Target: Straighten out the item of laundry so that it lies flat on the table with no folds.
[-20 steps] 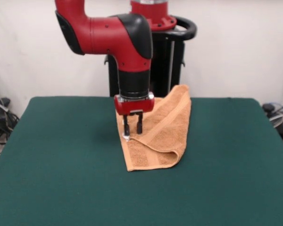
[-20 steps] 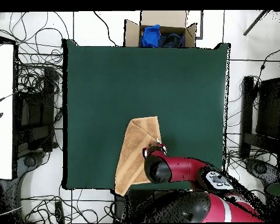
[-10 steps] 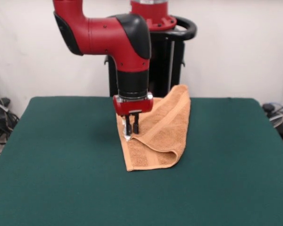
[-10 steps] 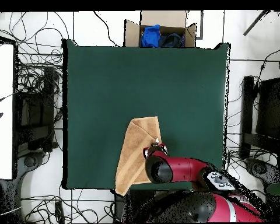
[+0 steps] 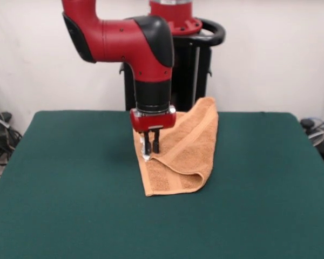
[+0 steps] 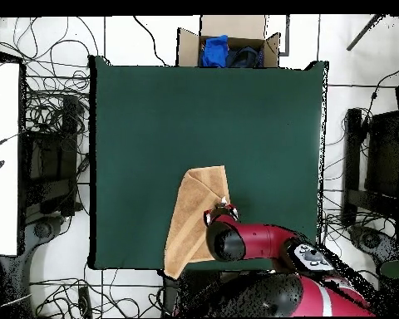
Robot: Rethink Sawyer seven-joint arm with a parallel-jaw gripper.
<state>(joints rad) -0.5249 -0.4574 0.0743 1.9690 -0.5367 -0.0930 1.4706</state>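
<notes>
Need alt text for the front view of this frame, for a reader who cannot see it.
A red and black arm's end effector is shut over the left edge of a folded orange-tan towel. The towel lies on a dark green table, doubled over with its far end hanging past the table's back edge.

One camera stands low across the surface [image 5: 70, 205] from the arm [image 5: 129, 43], facing it and a pale wall, close enough that the green top runs past the picture's bottom and both sides. The other hangs high overhead looking straight down, taking in the whole surface [image 6: 169, 116], cabled floor and a cardboard box [image 6: 228, 46] beyond the far edge. Both share the green top, the arm and the towel [image 5: 181, 148], turned half round.
</notes>
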